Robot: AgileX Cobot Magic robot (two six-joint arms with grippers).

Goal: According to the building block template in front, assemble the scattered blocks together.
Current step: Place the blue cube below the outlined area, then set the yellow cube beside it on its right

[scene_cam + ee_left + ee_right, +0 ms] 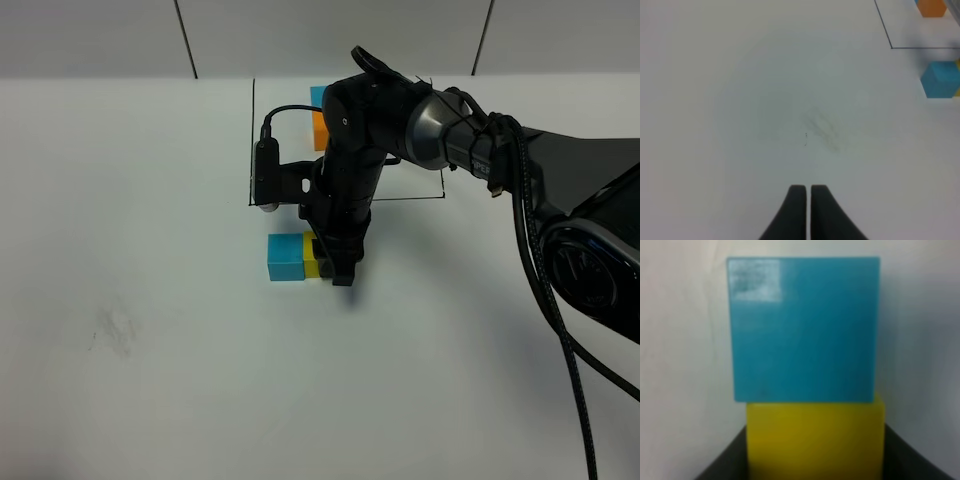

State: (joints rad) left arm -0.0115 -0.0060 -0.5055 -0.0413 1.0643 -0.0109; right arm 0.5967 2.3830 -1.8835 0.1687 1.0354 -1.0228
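Exterior high view: the right arm [400, 120] reaches across the middle and covers much of the template [319, 120]. Only the template's blue and orange cubes and part of its black outline show. Just in front of the outline, on the white worktop [150, 380], the blue block [285, 258] sits flush against the yellow block [312, 265]. The right claw [335, 270] is lowered over the yellow block. No loose orange block is visible; it may lie behind the arm.

Left wrist view: the left claw [806, 189] is clenched on nothing and hangs over bare worktop, well apart from the blocks. The blue block [940, 79] and a corner of the template [931, 6] show at the frame's edge.

Right wrist view: the yellow block [815, 440] sits between the dark fingers [722, 467], which meet its two sides with no gap showing. The right claw [815, 467] is judged to be grasping it. The blue block [805, 330] lies directly beyond, touching the yellow one face to face.

Assessment: the step in hand is seating yellow against blue, and the joint appears closed. The next move calls for releasing without disturbing the pair, lifting straight up, then locating the orange block and placing it as the template shows.
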